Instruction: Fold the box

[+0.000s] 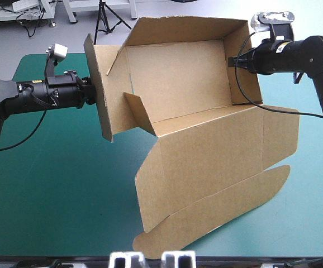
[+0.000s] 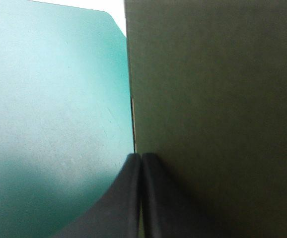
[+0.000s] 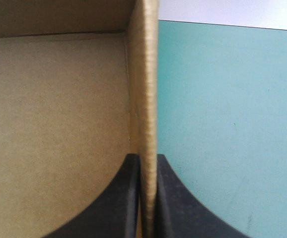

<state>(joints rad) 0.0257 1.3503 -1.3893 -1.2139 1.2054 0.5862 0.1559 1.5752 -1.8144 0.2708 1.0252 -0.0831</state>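
Grippers on both sides: the left gripper (image 1: 90, 94) has its black fingers shut empty against the outside of the left wall (image 1: 108, 95) of the brown box (image 1: 178, 72). The right gripper (image 1: 232, 60) pinches the right wall (image 3: 148, 99), board edge sandwiched between its fingers. The tray sits toward the table's far edge, tipped open to the high camera. The lid (image 1: 206, 162) spreads toward the near edge over the teal-green cover (image 1: 50, 184).

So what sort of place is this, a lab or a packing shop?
Most likely a robot lab bench: a table with a teal-green cover, and a left gripper shut empty against one side and a right gripper shut on the other side of one half-folded brown box, held tilted.
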